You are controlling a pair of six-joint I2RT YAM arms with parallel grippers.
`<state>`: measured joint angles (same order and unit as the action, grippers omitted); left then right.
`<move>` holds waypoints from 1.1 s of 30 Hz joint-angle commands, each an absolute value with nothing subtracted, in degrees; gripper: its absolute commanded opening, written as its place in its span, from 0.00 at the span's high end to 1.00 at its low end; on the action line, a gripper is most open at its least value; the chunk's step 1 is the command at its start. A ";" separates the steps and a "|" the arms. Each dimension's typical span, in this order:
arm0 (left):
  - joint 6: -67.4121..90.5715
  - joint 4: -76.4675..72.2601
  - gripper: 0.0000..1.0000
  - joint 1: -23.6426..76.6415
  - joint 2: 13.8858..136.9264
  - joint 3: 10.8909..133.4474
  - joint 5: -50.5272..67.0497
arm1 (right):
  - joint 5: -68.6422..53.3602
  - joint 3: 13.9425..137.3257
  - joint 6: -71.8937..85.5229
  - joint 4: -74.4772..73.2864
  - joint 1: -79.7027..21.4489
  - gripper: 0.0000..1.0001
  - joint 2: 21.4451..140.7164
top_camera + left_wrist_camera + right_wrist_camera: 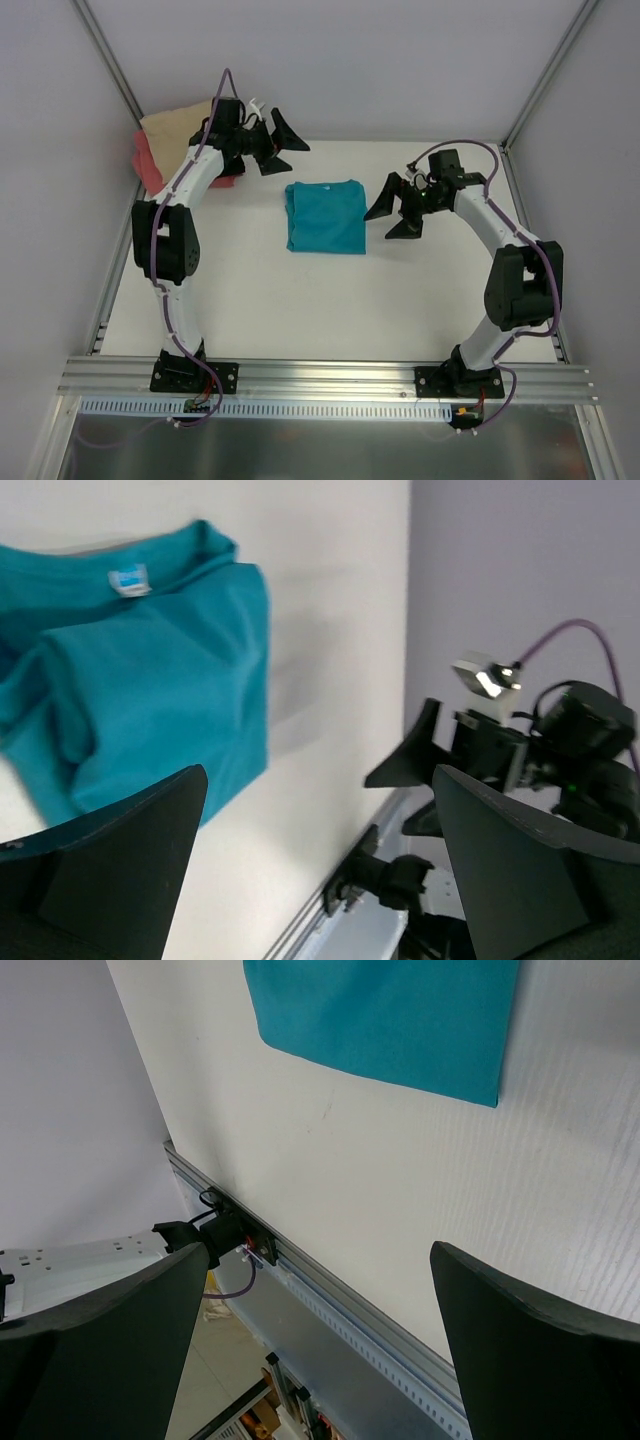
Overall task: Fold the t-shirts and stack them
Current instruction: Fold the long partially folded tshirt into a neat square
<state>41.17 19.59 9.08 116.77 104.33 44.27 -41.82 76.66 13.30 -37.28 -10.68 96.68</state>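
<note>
The teal t-shirt point(325, 216) lies folded in a neat rectangle at the table's centre back. In the left wrist view point(130, 690) its white neck label shows; its lower edge shows in the right wrist view point(385, 1015). The tan-beige t-shirt point(175, 130) lies on the coral-pink t-shirt point(148, 158) in a pile at the back left corner. My left gripper point(278, 142) is open and empty, above the table between the pile and the teal shirt. My right gripper point(393, 211) is open and empty, just right of the teal shirt.
The white table point(330, 300) is bounded by grey walls with metal posts at the back corners. An aluminium rail point(330, 378) runs along the near edge and carries both arm bases.
</note>
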 commanded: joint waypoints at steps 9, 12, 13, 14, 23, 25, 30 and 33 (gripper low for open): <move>54.13 4.57 0.01 17.57 123.48 106.35 54.58 | -42.72 75.15 12.48 -36.91 -10.63 0.01 92.29; 55.54 2.73 0.01 18.46 126.38 106.43 54.49 | -42.36 74.88 11.52 -37.88 -10.55 0.01 91.67; 55.37 2.72 0.01 18.63 127.43 106.35 54.23 | -42.19 74.88 11.17 -38.49 -10.46 0.01 91.32; 55.11 3.07 0.01 18.72 127.96 106.26 54.05 | -42.10 74.80 11.08 -38.67 -10.46 0.00 91.23; 41.58 7.56 0.01 18.20 129.81 100.47 41.41 | -43.07 76.81 9.15 -42.18 -10.02 0.01 90.97; 41.31 4.85 0.01 18.02 130.08 97.57 39.30 | -43.07 77.78 7.92 -44.11 -9.76 0.01 90.62; 41.84 2.11 0.01 18.63 131.83 97.99 36.13 | -43.33 77.96 6.24 -47.02 -9.14 0.01 90.09; 40.87 4.04 0.01 18.72 133.41 101.15 34.54 | -44.03 78.13 5.54 -47.81 -9.14 0.01 89.91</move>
<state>44.36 5.02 18.70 132.03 97.84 39.46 -42.35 75.59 7.77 -44.71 -9.56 92.53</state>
